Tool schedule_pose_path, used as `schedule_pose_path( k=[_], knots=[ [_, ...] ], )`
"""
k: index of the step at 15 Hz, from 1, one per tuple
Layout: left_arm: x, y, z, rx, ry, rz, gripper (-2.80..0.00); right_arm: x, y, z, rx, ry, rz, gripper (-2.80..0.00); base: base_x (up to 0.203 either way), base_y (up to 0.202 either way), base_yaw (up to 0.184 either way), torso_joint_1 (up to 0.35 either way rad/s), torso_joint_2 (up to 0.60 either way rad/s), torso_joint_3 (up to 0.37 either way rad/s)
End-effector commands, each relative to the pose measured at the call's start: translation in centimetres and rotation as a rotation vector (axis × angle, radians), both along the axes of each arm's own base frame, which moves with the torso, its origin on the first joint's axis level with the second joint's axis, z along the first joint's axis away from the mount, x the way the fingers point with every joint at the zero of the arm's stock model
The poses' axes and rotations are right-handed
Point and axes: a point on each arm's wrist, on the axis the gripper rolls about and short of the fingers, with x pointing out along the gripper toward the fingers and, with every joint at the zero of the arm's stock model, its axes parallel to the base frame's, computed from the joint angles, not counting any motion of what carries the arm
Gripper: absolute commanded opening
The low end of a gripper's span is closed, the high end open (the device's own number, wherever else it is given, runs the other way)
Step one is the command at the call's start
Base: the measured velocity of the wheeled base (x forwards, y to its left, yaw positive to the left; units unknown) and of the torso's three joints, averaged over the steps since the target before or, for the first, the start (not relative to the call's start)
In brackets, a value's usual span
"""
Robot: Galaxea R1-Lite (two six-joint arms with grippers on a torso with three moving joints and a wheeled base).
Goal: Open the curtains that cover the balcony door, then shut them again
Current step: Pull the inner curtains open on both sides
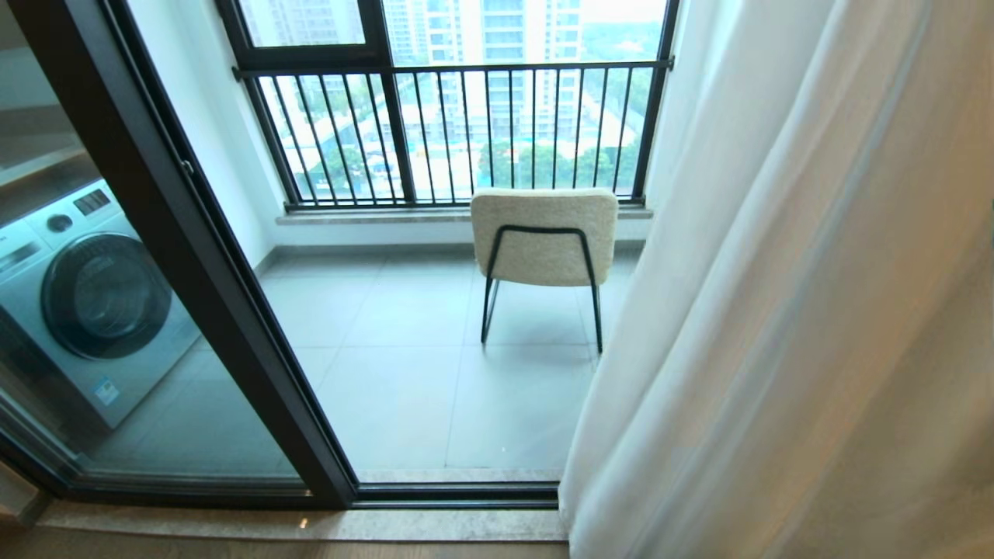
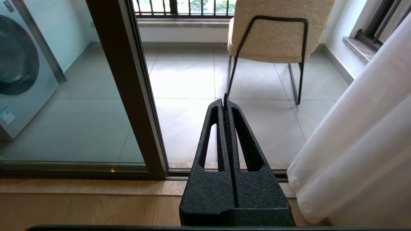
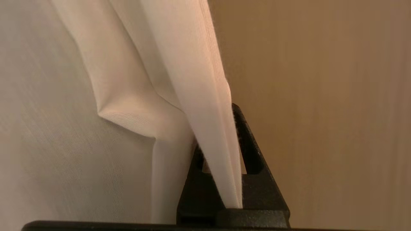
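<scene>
Curtains [image 1: 784, 310] of sheer white translucent fabric, hanging in soft vertical folds, gathered over the right side of the head view from top to floor. Doorway to the balcony uncovered to their left. Balcony door [image 1: 163, 256], a tall glass sliding panel in a dark black-brown metal frame, standing at the left of the head view, its upright frame edge slanting down to the floor track. Silver front-loading washing machine [image 1: 85, 303] with a round dark porthole seen through the glass pane. Grey tiled balcony floor [image 1: 404, 365] beyond the threshold. Cream upholstered chair [image 1: 543, 237] with a thin black metal frame standing on the tiles, its back turned this way, near the black-barred balcony railing [image 1: 458, 132]. Tall buildings and green trees past the bars.

Left gripper [image 2: 225, 98], black and wedge-shaped, jaws clenched together on nothing, pointing toward the open doorway low above the wooden floor, close to the curtain hem at its side. Right gripper [image 3: 236, 110], also black, jaws clenched on a pinched fold of the sheer curtains, fabric running down between the fingers [image 3: 253, 157] and fanning out above them. Plain beige-tan surface [image 3: 321, 112] behind that gripper, too close to identify.
</scene>
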Motion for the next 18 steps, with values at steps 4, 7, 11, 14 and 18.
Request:
schedule_pose_path(
  k=[4, 7, 11, 14, 18],
  knots=[
    [0.0, 0.0, 0.0, -0.001, 0.0, 0.0, -2.8, 0.2, -3.4, -2.6, 0.009, 0.003, -0.024, -2.8, 0.0, 0.0, 0.0, 0.0, 0.0, 0.0],
    [0.0, 0.0, 0.0, -0.001, 0.0, 0.0, -2.8, 0.0, -4.8, -3.3, -0.001, 0.0, -0.037, -2.8, 0.0, 0.0, 0.0, 0.0, 0.0, 0.0],
    [0.0, 0.0, 0.0, -0.001, 0.0, 0.0, -2.8, -0.9, -7.1, -4.2, -0.021, -0.007, -0.072, -2.8, 0.0, 0.0, 0.0, 0.0, 0.0, 0.0],
    [0.0, 0.0, 0.0, -0.001, 0.0, 0.0, -2.8, -1.4, -8.3, -5.2, -0.017, -0.004, -0.088, -2.8, 0.0, 0.0, 0.0, 0.0, 0.0, 0.0],
    [0.0, 0.0, 0.0, -0.001, 0.0, 0.0, -2.8, -1.9, -8.9, -5.7, -0.011, -0.002, -0.102, -2.8, 0.0, 0.0, 0.0, 0.0, 0.0, 0.0]
  ],
)
